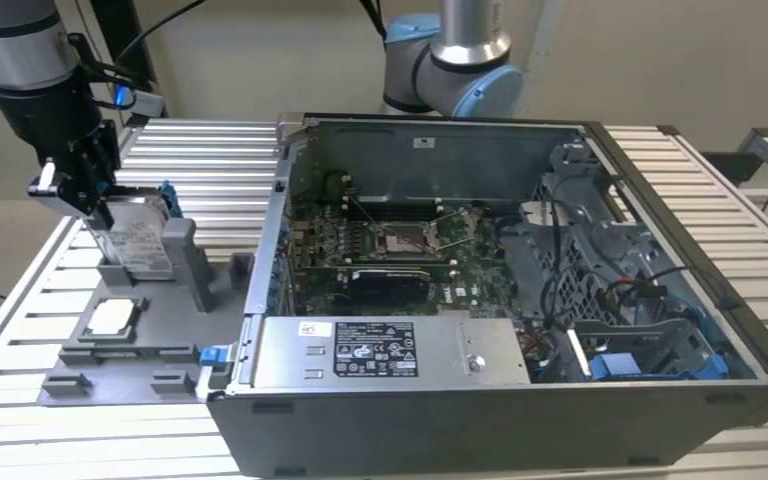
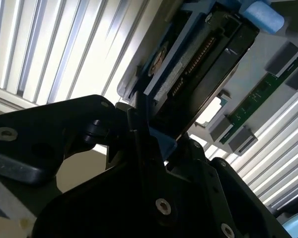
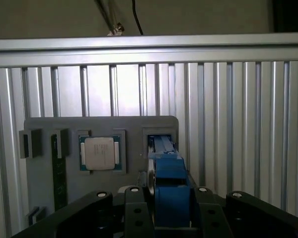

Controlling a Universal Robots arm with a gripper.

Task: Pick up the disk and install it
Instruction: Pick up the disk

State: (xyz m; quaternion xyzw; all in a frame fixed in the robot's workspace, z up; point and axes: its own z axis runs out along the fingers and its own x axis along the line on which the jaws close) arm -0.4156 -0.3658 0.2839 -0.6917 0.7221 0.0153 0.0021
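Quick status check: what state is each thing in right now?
end effector: shut on the disk.
disk: upright at the grey tray's slot, gripped.
chip: lying flat in its tray recess.
computer case: open, insides exposed.

You are seeing only part of the disk (image 1: 140,238): in the exterior view the gripper (image 1: 95,198) is covering its top edge, and a slot of the grey tray (image 1: 177,332) is hiding its lower end.
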